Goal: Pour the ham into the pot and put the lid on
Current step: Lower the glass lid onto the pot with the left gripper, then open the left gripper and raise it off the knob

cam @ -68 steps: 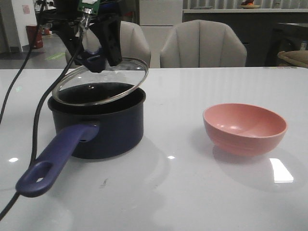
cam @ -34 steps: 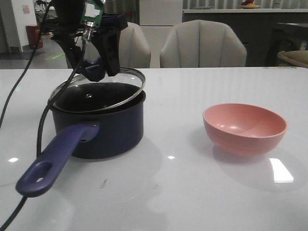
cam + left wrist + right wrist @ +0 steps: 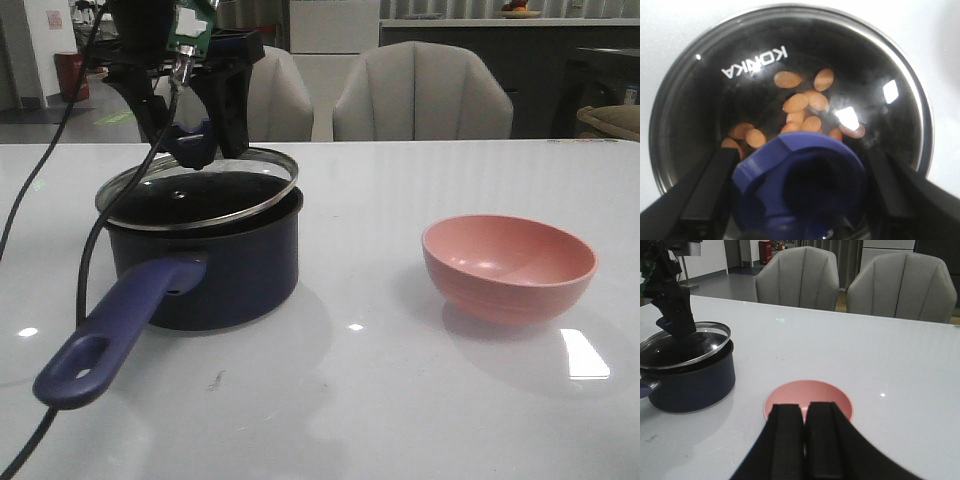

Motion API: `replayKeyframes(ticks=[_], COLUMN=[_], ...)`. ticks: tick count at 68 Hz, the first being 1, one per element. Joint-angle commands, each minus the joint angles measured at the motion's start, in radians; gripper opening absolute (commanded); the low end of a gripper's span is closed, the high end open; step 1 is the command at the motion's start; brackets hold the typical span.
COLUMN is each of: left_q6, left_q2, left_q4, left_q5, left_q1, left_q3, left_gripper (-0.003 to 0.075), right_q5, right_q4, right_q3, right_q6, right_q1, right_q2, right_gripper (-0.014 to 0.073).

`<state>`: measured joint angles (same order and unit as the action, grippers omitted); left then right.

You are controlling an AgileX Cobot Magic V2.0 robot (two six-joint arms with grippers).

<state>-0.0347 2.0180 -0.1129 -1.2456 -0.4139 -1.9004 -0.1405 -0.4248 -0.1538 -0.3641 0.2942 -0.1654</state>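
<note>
One word, KONKA, marks the lid [image 3: 790, 90] (left claw [image 3: 797, 192] grips its knob); right claw [image 3: 802, 440] closed.

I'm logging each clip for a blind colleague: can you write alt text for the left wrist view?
Looking straight down, the left gripper holds the dark blue knob of a glass lid over a dark pot. Through the glass, orange-pink ham pieces lie scattered on the pot's bottom. "KONKA" is printed in white on the lid.
</note>
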Motion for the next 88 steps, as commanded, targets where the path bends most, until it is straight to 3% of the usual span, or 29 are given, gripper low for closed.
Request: replayKeyframes(ticks=[1, 23, 43, 63, 88], left_q6=[0.001, 0.001, 0.001, 0.001, -0.003], left_q2=[-0.056, -0.054, -0.059, -0.193, -0.522], left_q4=[-0.01, -0.003, 0.059, 0.057, 0.084], left_q5=[-0.023, -0.023, -0.023, -0.023, 0.153], left_q1=[-0.02, -0.031, -0.031, -0.031, -0.031], left_q3=[-0.036, -0.036, -0.086, -0.078, 0.188], left_gripper=[0.0498, 0.0578, 0.0573, 0.0572, 0.0572], right_q5=[0.07, 0.07, 0.07, 0.07, 0.07], right_q4=[-0.004, -0.004, -0.004, -0.004, -0.004], right_q3=[-0.027, -0.027, -0.027, -0.027, -0.027], right_q6=[-0.008, -0.008, -0.008, -0.008, -0.008], right_q1=[0.001, 0.001, 0.001, 0.001, 0.001], right_q2=[-0.01, -0.01, -0.01, -0.01, -0.01], right_gripper=[0.0158, 0.0158, 0.0158, 0.0158, 0.0158])
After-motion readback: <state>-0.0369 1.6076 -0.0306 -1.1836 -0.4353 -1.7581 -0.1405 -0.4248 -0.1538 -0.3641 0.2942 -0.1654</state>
